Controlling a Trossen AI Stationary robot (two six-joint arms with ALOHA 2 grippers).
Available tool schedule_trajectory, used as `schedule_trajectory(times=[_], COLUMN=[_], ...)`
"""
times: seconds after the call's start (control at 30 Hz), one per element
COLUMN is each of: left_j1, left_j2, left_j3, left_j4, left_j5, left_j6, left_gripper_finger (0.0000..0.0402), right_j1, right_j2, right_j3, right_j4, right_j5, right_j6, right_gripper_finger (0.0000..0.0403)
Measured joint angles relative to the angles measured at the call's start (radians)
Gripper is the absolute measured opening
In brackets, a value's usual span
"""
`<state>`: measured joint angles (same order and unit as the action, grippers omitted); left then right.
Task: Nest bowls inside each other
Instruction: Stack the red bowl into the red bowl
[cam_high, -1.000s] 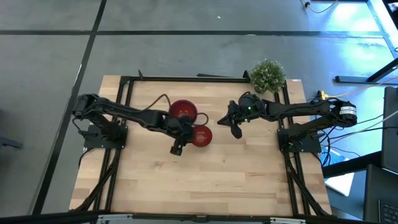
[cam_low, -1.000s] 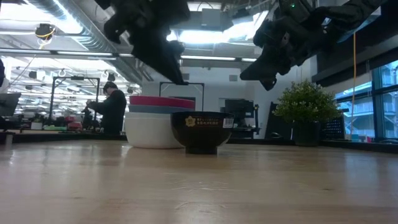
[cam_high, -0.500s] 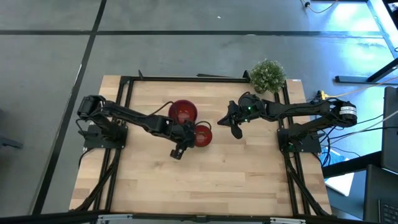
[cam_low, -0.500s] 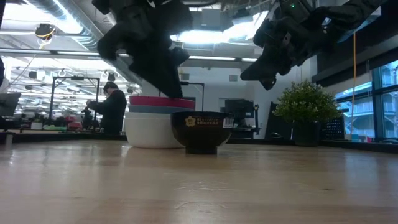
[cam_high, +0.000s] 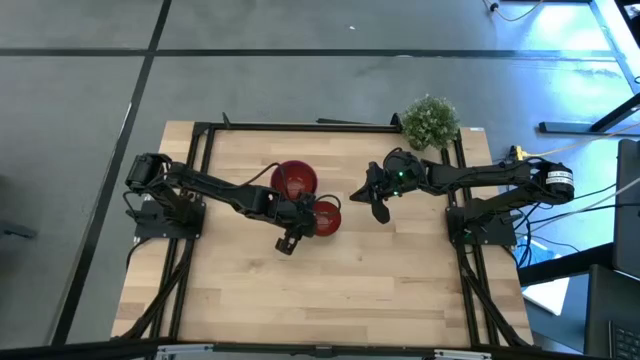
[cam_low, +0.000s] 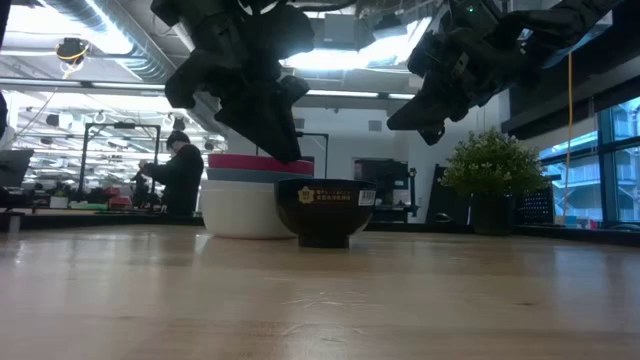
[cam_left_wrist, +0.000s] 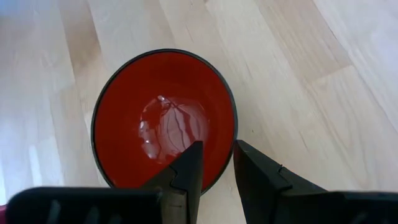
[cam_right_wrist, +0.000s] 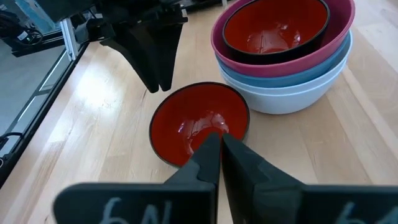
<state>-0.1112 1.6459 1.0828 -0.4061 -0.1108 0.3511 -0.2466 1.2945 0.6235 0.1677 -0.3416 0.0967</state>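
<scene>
A loose dark red bowl (cam_high: 325, 216) (cam_low: 323, 210) stands upright on its foot on the wooden table, just right of the stack. The stack (cam_high: 294, 182) (cam_right_wrist: 283, 56) holds a white bowl (cam_low: 240, 210) at the bottom, then blue, then pink, with a second dark red bowl (cam_right_wrist: 277, 28) on top. My left gripper (cam_left_wrist: 216, 168) (cam_low: 288, 150) is open and points down over the loose bowl's near-left rim (cam_left_wrist: 233, 140), one finger over the inside and one outside, still above it. My right gripper (cam_high: 358, 192) (cam_right_wrist: 221, 149) hangs shut in the air to the right of the loose bowl.
A small green potted plant (cam_high: 431, 120) (cam_low: 490, 175) stands at the table's far right corner. Black frame rails (cam_high: 205, 200) run along the table's left, right and far sides. Bare wood (cam_high: 320, 290) fills the near half. A person (cam_low: 180, 175) stands in the room behind.
My left gripper has come down toward the loose dark red bowl and shifted slightly toward the table's right, so its fingers now stand just above the rim. The bowls have not moved.
</scene>
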Motion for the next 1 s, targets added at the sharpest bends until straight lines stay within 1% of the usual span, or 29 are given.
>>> schedule_trajectory(times=[0.13,0.27,0.5,0.57,0.63,0.8,0.9,1.0], left_j1=[0.000,0.000,0.002,0.006,0.007,0.003,0.006,0.006], left_j2=[0.000,0.000,0.002,0.028,0.048,0.087,0.085,0.085], left_j3=[0.000,0.000,0.000,0.002,-0.003,-0.001,-0.001,-0.001], left_j4=[0.000,0.000,0.009,0.019,-0.006,0.029,0.085,0.096], left_j5=[0.004,0.065,0.068,0.078,0.082,0.090,0.083,0.067], left_j6=[-0.009,-0.041,-0.042,-0.044,-0.054,-0.060,-0.061,-0.055], left_gripper_finger=[0.0085,0.0085,0.0085,0.0085,0.0085,0.0085,0.0085,0.0085], right_j1=[0.000,0.000,0.000,0.000,0.000,0.000,0.000,0.000], right_j2=[0.000,0.000,0.000,0.000,0.000,0.000,0.000,0.000], right_j3=[0.000,0.000,0.000,0.000,0.000,0.000,0.000,0.000], right_j4=[0.000,-0.001,-0.001,-0.001,-0.001,-0.010,-0.019,-0.018], right_j5=[0.000,0.000,0.000,0.000,0.000,0.000,0.000,0.000], right_j6=[0.000,0.000,0.000,0.000,0.001,0.002,0.003,0.002], right_gripper_finger=[0.0017,0.0017,0.0017,0.0017,0.0017,0.0017,0.0017,0.0017])
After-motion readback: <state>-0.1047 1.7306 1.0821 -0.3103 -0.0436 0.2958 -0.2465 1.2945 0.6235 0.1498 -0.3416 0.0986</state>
